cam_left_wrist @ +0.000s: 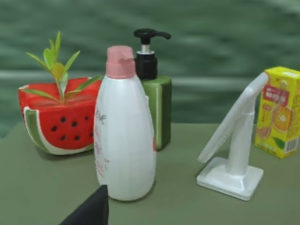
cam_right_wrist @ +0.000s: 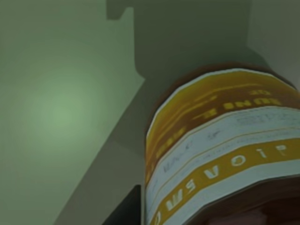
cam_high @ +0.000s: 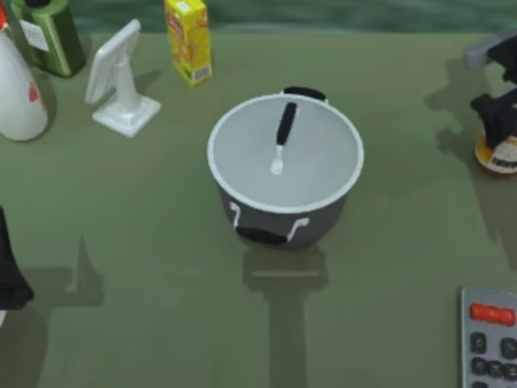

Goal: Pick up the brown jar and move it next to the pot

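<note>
The brown jar (cam_high: 495, 155), with its white-and-orange label, stands at the table's far right edge, well to the right of the pot. My right gripper (cam_high: 497, 120) sits on top of it and hides its lid. In the right wrist view the jar (cam_right_wrist: 220, 150) fills the lower right of the frame, and one dark finger (cam_right_wrist: 131, 208) presses against its side, so the gripper is shut on it. The dark grey pot (cam_high: 284, 166) with a white rim stands at the table's middle, a black-handled lid (cam_high: 284, 133) lying on top. My left gripper (cam_high: 10, 275) is parked at the left edge.
At the back left are a white bottle (cam_high: 18, 89), a green pump bottle (cam_high: 50, 36), a white stand (cam_high: 121, 81) and a yellow carton (cam_high: 189, 40). A watermelon planter (cam_left_wrist: 58, 117) shows in the left wrist view. A grey remote (cam_high: 489, 339) lies front right.
</note>
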`<state>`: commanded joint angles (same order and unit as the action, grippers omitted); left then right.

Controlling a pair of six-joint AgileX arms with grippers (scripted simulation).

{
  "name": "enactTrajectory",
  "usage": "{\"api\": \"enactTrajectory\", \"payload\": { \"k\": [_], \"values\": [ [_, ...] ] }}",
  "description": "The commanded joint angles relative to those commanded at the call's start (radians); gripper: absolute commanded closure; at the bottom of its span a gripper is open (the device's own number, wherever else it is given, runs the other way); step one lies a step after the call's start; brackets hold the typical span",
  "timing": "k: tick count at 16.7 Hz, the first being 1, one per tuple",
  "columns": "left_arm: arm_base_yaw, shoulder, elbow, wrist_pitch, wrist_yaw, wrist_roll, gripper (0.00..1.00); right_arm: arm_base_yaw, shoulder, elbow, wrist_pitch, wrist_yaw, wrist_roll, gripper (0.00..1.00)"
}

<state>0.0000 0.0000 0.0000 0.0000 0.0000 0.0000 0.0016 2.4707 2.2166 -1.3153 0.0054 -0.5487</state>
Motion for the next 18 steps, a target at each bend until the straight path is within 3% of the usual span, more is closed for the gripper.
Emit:
{"api": "enactTrajectory", "payload": {
  "k": [7,18],
  "values": [
    [0.000,0.000,0.000,0.000,0.000,0.000,0.00,0.000,0.000,0.000,0.000,0.000,0.000,0.98],
    [0.000,0.000,0.000,0.000,0.000,0.000,0.00,-0.001,-0.015,-0.016,-0.003,-0.001,0.001,1.00]
  ]
}}
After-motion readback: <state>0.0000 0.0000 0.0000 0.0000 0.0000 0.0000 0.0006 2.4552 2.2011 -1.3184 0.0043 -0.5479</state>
